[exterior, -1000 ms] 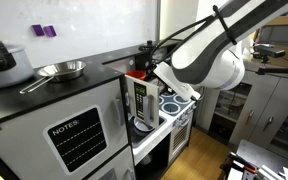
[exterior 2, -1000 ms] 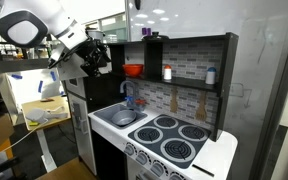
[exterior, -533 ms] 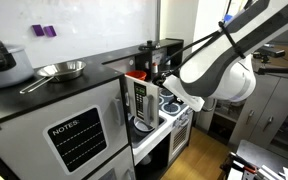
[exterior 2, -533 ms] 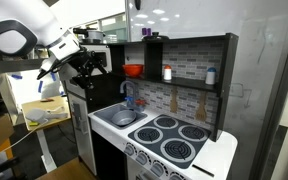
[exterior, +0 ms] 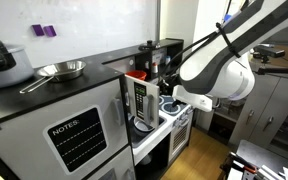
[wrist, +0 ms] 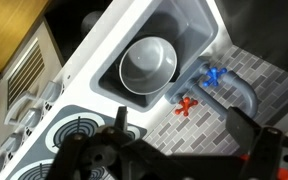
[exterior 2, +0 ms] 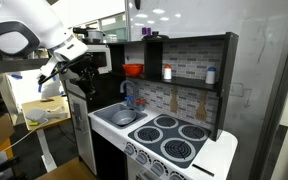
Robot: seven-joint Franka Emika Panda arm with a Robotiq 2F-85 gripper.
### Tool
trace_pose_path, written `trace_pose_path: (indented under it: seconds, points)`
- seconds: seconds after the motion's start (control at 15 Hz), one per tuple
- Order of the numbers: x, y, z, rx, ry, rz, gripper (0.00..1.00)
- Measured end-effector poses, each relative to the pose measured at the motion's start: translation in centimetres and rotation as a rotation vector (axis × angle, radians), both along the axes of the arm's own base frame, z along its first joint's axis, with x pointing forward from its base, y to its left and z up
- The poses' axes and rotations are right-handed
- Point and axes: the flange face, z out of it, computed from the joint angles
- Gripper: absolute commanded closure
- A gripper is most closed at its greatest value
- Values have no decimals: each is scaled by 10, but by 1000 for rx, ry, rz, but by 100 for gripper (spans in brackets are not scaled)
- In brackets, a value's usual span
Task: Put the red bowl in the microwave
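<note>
Fingers [wrist: 246,132] stand wide apart in the wrist view, with nothing between them; the gripper [wrist: 176,120] carries no load.

The arm [exterior: 219,65] hangs over the sink end of the toy kitchen bench [exterior 2: 219,150]. Over the back edge of that bench, toward the sink-end corner, sits the microwave [exterior 2: 136,44], its white door [exterior: 141,100] swung open. The red bowl [exterior 2: 132,70] rests on the shelf above the bench, apart from the gripper, and shows in both exterior views [exterior: 136,74].

By the look of it the placing is still to come, and the step in hand is getting to the bowl. To do that well, bring the wrist toward the bowl on its shelf. Leave the fingers spread and pass wide of the open door's free edge, so that nothing jogs the bowl. If the door is to be shut, a slow push near its free edge should serve.

Several things are hard to make out. How deep the microwave is, and whether the door would clear the bowl once inside, cannot be told: the dark cavity merges with the shelf around it. The wrist view shows no microwave, only the sink [wrist: 189,25] with a steel bowl [wrist: 149,62] in it and part of the red bowl behind a finger. In an exterior view the gripper [exterior 2: 84,68] is small and dark, its fingers unreadable there.
</note>
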Motion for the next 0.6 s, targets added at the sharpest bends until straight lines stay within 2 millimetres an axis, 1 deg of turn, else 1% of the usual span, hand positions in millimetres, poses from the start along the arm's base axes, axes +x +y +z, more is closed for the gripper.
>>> trace_pose_path:
  seconds: [0.13,0.6]
  points:
    - [0,-10,-3,-40,21,64,0]
    - [-4,-56,-11,-154,117,298,0]
